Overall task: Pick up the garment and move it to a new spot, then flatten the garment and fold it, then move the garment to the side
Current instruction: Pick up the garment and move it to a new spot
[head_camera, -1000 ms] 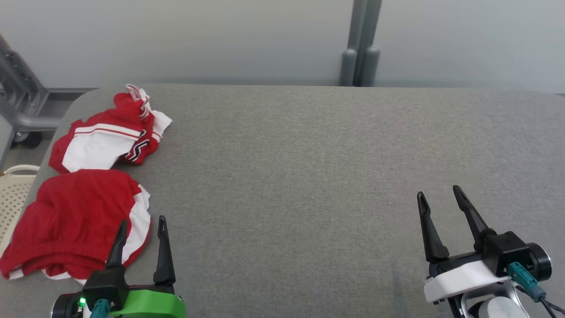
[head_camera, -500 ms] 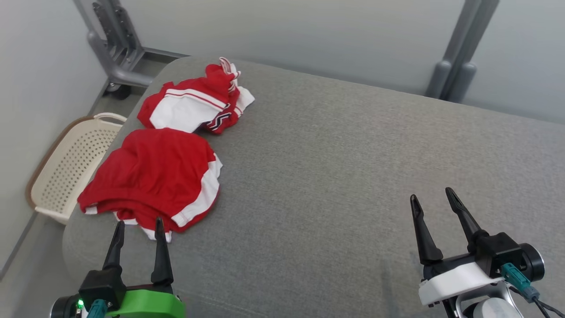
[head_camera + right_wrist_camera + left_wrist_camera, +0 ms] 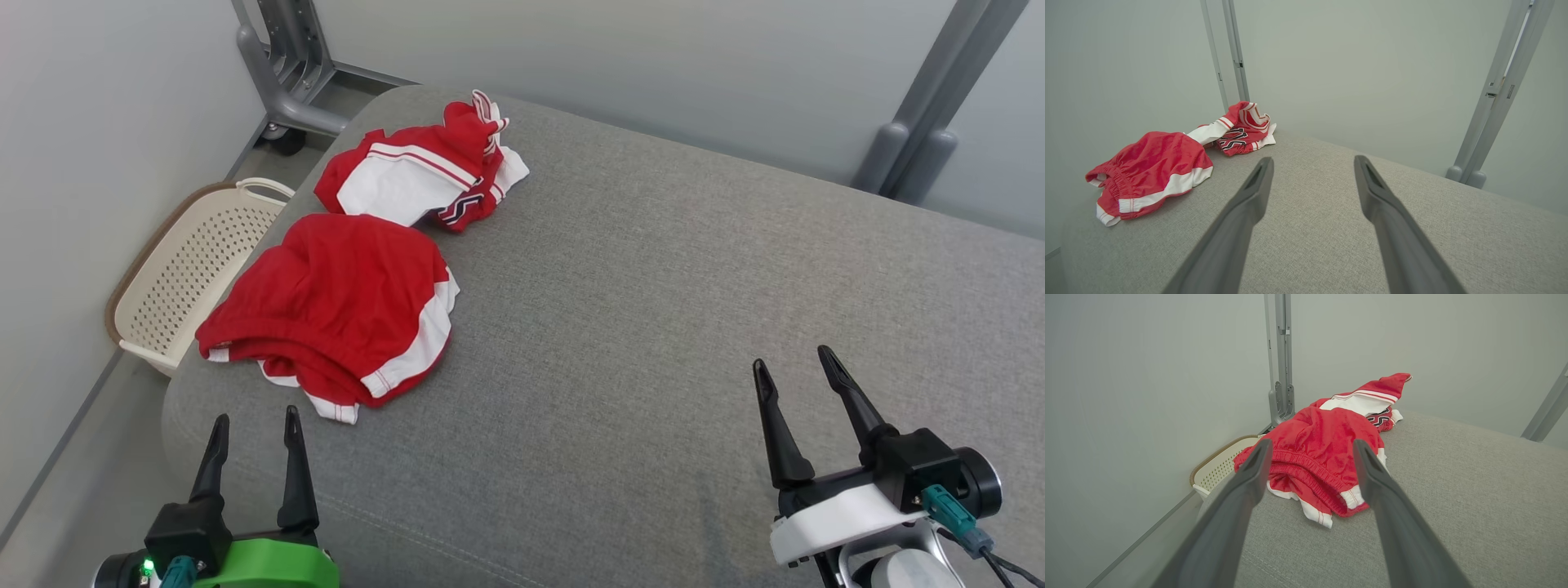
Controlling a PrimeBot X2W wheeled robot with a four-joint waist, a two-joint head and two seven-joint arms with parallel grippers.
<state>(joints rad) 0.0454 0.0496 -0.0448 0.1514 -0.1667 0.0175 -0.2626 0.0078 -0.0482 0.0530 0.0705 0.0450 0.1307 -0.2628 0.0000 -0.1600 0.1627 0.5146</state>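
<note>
Two red-and-white garments lie at the left end of the grey padded table. The nearer garment is a pair of red shorts with white side panels, bunched and partly folded. It appears straight ahead in the left wrist view and at the left in the right wrist view. Behind it lies a crumpled red-and-white jersey with dark lettering. My left gripper is open, just short of the shorts' near hem, holding nothing. My right gripper is open over bare table at the lower right.
A cream perforated laundry basket stands on the floor off the table's left edge. A grey metal frame on a castor stands behind the far left corner, and grey posts at the back right. Walls close in on the left and back.
The head camera has swung left, so the garments sit nearer the middle and the basket has come further into view. Both grippers stay open and keep their places in the picture.
</note>
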